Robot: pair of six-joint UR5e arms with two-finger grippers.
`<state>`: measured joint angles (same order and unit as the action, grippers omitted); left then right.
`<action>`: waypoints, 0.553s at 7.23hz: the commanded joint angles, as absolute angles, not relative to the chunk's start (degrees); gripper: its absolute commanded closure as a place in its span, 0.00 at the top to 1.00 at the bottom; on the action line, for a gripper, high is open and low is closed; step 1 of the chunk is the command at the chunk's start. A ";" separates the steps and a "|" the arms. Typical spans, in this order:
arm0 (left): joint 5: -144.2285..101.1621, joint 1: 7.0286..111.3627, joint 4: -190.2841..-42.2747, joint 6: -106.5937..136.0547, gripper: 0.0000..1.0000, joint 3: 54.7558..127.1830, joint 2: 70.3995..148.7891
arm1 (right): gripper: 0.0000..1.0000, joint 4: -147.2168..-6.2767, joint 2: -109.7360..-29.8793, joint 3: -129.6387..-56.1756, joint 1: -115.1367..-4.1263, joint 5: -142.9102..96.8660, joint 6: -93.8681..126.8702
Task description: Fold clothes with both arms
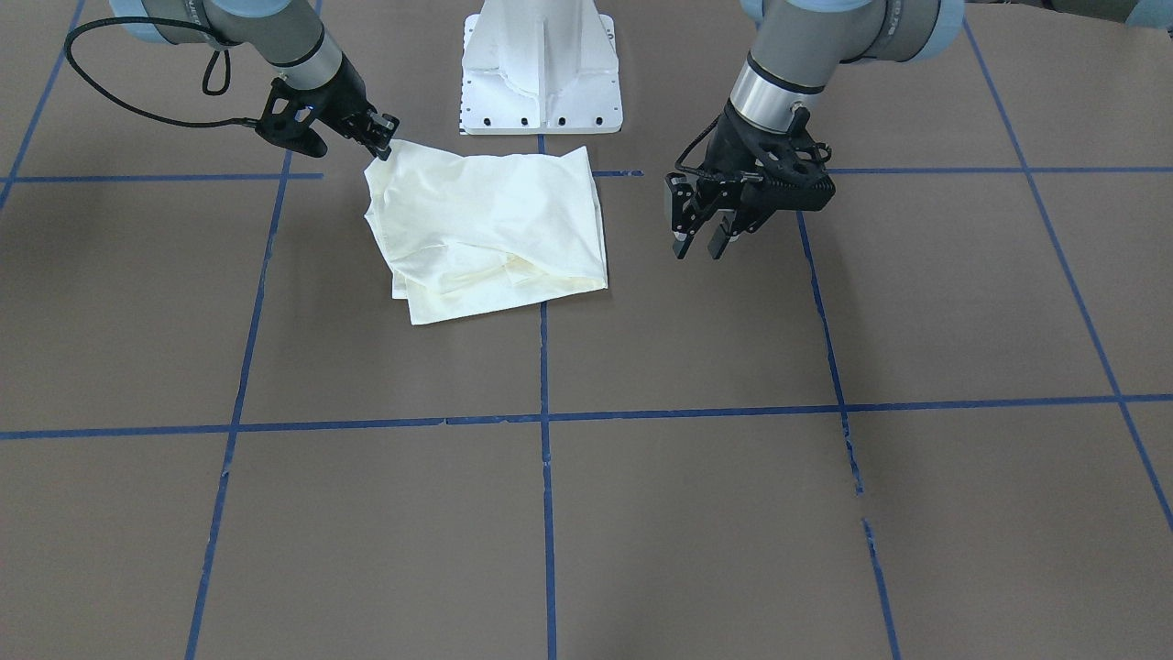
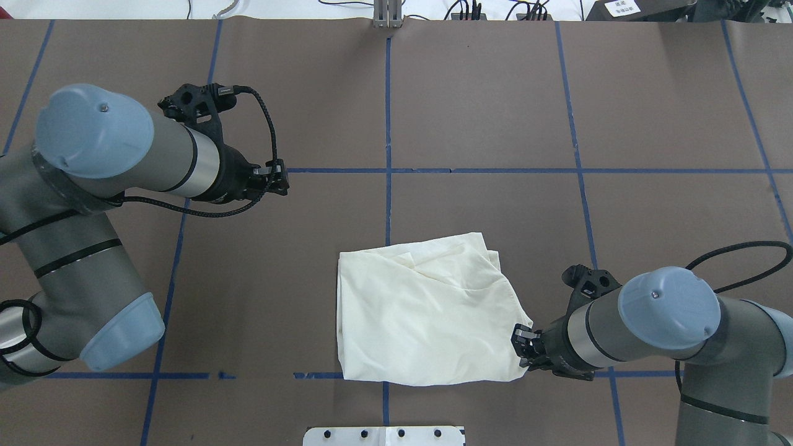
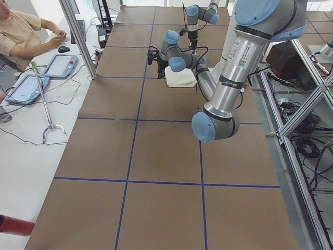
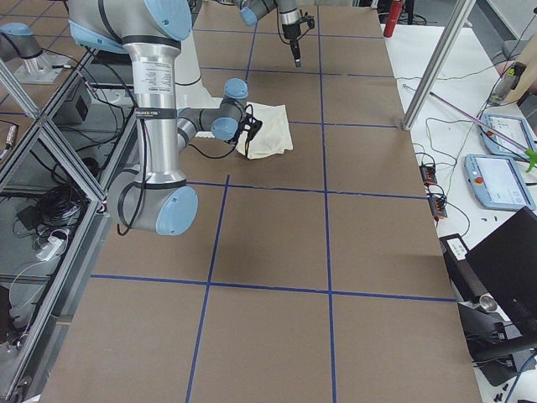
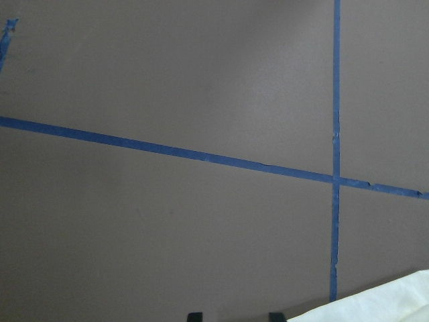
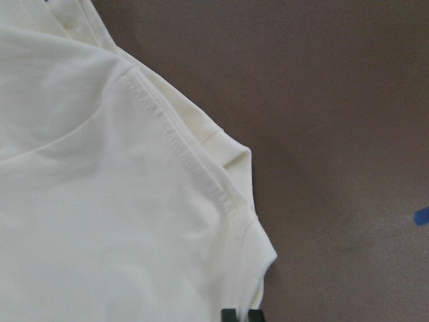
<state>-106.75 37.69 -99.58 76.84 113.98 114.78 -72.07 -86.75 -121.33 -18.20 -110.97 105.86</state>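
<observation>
T-shirt (image 2: 421, 316) lies folded small, plain side up, on the robot's side of the table (image 1: 825, 513).
R gripper (image 1: 383, 147) looks pinched together on its corner. L gripper (image 1: 699, 247) hangs spread apart, well off the cloth. Risk: a pull from that one corner w/ no 2nd hold could drag the layers open and skew the fold.

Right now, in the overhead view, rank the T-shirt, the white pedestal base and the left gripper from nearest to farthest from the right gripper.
1. T-shirt: its lower-right corner meets the right gripper.
2. white pedestal base: bottom edge, middle.
3. left gripper: upper left, across the table.
</observation>
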 commanded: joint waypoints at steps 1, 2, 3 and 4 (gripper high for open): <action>-107.31 37.88 -99.58 71.76 0.87 117.14 111.47 | 1.00 -72.16 -87.45 -121.38 -20.62 -110.39 106.09; -107.92 38.49 -99.58 66.06 0.99 118.20 109.53 | 1.00 -72.94 -87.80 -120.59 -26.66 -110.39 103.47; -109.84 41.37 -99.67 60.44 0.99 118.13 108.29 | 1.00 -75.65 -87.54 -119.45 -32.63 -110.83 93.18; -114.30 44.96 -100.02 54.03 0.99 118.13 105.76 | 1.00 -80.20 -87.10 -118.23 -38.26 -111.27 82.46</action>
